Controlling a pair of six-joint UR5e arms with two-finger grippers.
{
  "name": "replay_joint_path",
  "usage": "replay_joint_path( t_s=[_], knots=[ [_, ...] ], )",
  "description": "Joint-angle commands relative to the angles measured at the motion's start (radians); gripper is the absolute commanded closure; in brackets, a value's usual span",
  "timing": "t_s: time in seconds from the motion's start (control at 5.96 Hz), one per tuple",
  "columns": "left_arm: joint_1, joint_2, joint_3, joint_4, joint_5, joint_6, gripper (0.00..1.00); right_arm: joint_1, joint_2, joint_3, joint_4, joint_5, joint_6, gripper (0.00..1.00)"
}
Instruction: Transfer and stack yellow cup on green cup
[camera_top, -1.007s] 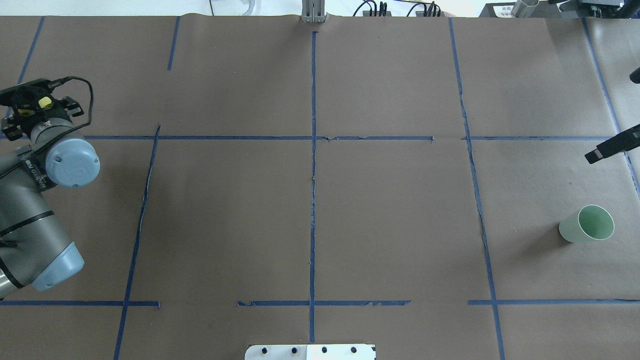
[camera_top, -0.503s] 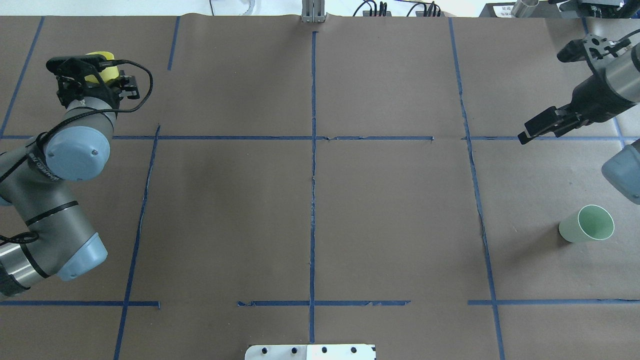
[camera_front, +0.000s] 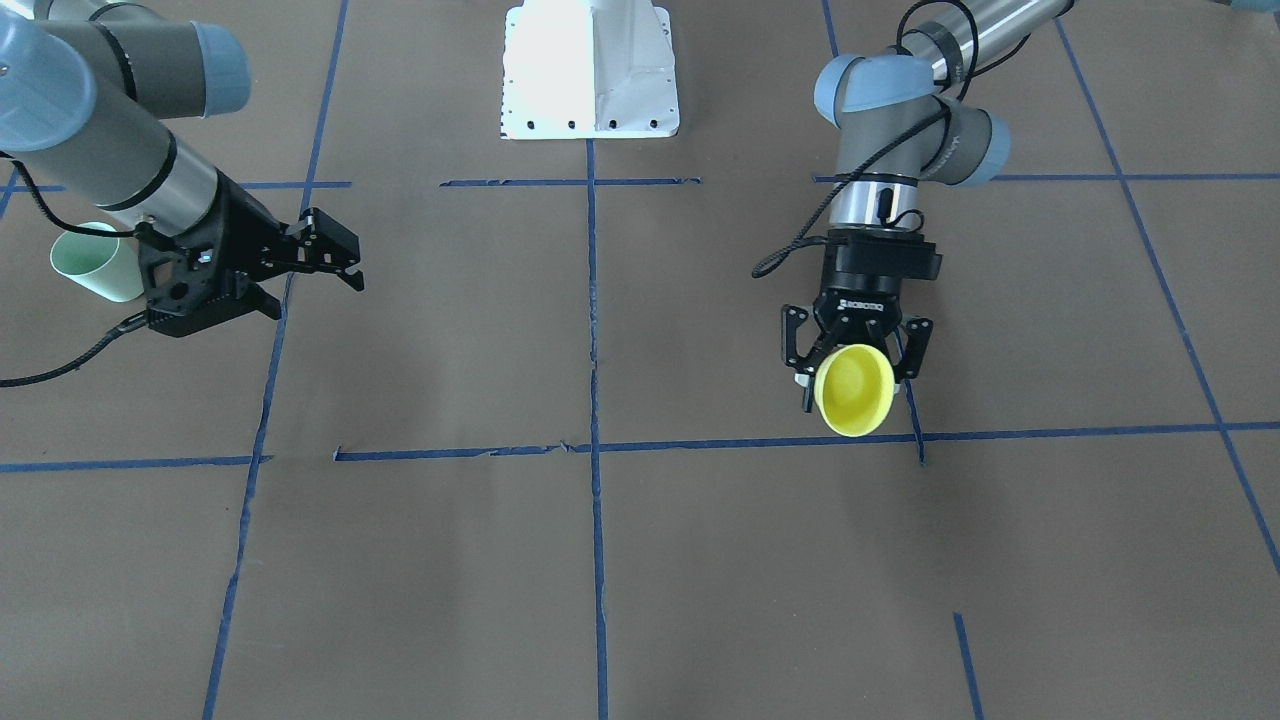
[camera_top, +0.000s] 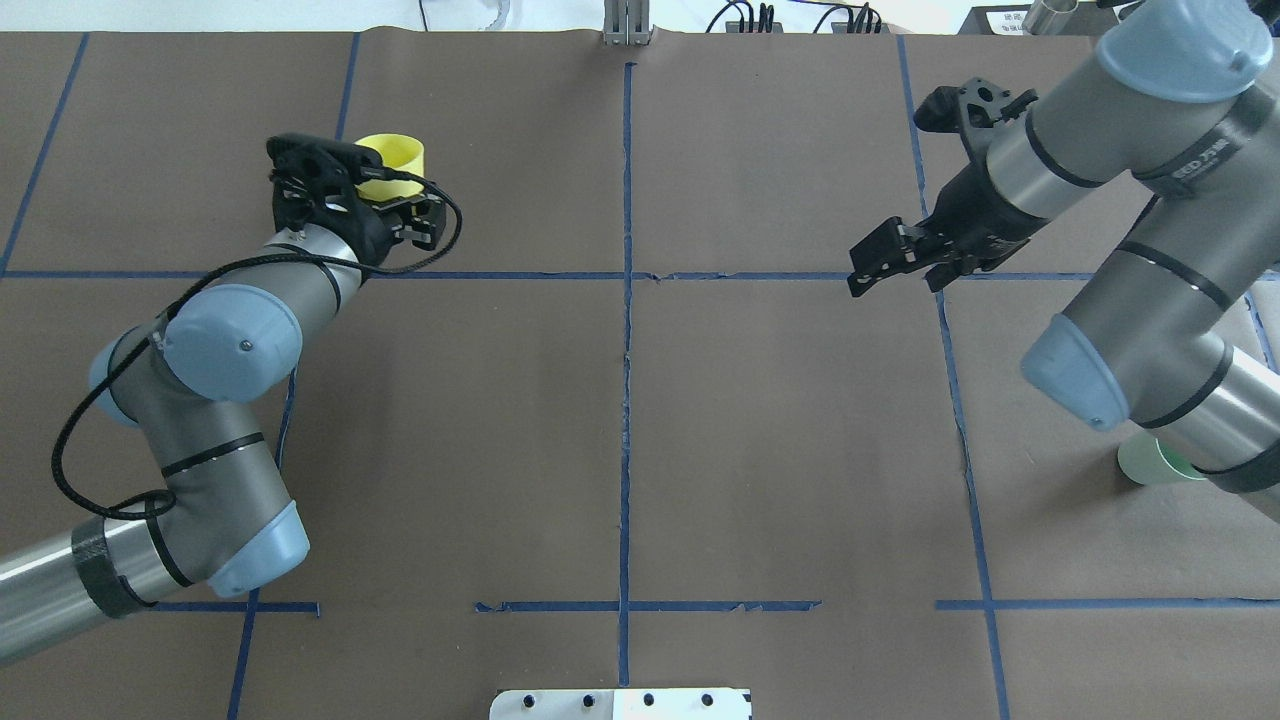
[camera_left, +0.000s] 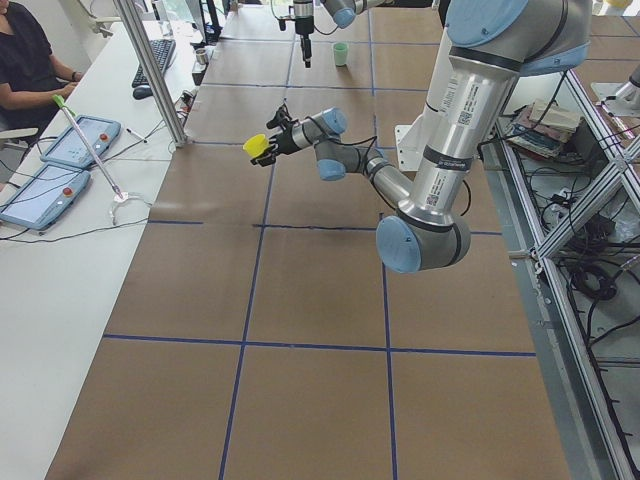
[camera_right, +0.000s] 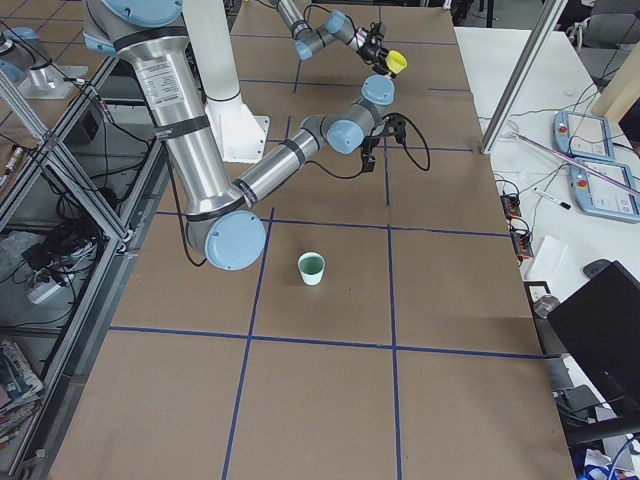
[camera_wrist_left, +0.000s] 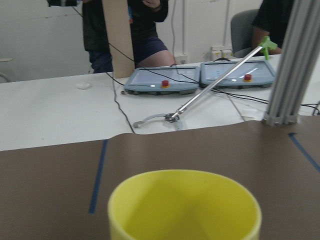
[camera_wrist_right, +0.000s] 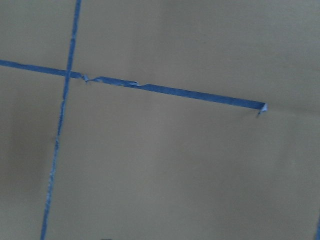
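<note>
1. the left gripper (camera_front: 857, 362) has its fingers (camera_front: 795, 345) closed on the yellow cup (camera_front: 855, 392), pinching it from both sides
2. the cup sits roughly upright between those fingers, its open mouth facing up and tilted somewhat away from the robot; from the left end of the table it hangs clear of the paper
3. the right gripper (camera_front: 315, 293) has its fingers spread apart with nothing between them, and it is held above the table
4. the green cup (camera_right: 312, 268) stands upright on the paper, well behind the right gripper's fingers, back by that arm's forearm; from overhead the arm hides most of it
5. the two grippers are well apart, fingertips on either side of the long middle tape line (camera_top: 627, 330)
6. the table (camera_top: 780, 450) is covered in brown paper, marked into large squares with blue tape, some strips torn or stopping short
7. one cross strip (camera_front: 1050, 434) runs under the left gripper
8. the right wrist camera shows only paper and tape
9. a white base plate (camera_front: 590, 70) sits at the robot's edge of the table
10. past the left fingertips the paper ends at a white side table (camera_wrist_left: 55, 117) with two grey handheld panels (camera_wrist_left: 160, 84), a long metal stick with a green tip (camera_wrist_left: 220, 82), cables and an aluminium post (camera_wrist_left: 295, 60)
11. people (camera_wrist_left: 125, 30) are behind that table, faces out of frame
</note>
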Motion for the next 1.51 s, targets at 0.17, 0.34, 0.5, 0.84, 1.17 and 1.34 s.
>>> replay_joint_path(
  t_s=[0.17,0.34,0.5,0.84,1.17,1.34],
  knots=[
    [0.153,-0.043,0.027,-0.222,0.0,0.237,0.89,-0.102,0.152,-0.001,0.0,-0.089,0.23,0.0],
    [0.181,-0.043,0.029,-0.273,0.001,0.341,0.88,-0.122,0.162,-0.001,-0.002,-0.087,0.247,0.0],
    [0.217,-0.045,0.043,-0.331,0.001,0.348,0.88,-0.133,0.175,-0.004,-0.003,-0.089,0.244,0.0],
    [0.26,-0.049,0.043,-0.333,0.003,0.348,0.89,-0.167,0.217,-0.03,0.0,-0.09,0.326,0.0],
    [0.309,-0.049,0.043,-0.335,0.07,0.35,0.9,-0.187,0.238,-0.043,0.0,-0.089,0.358,0.0],
    [0.337,-0.06,0.043,-0.333,0.096,0.35,0.9,-0.199,0.24,-0.052,0.0,-0.089,0.358,0.01]
  ],
)
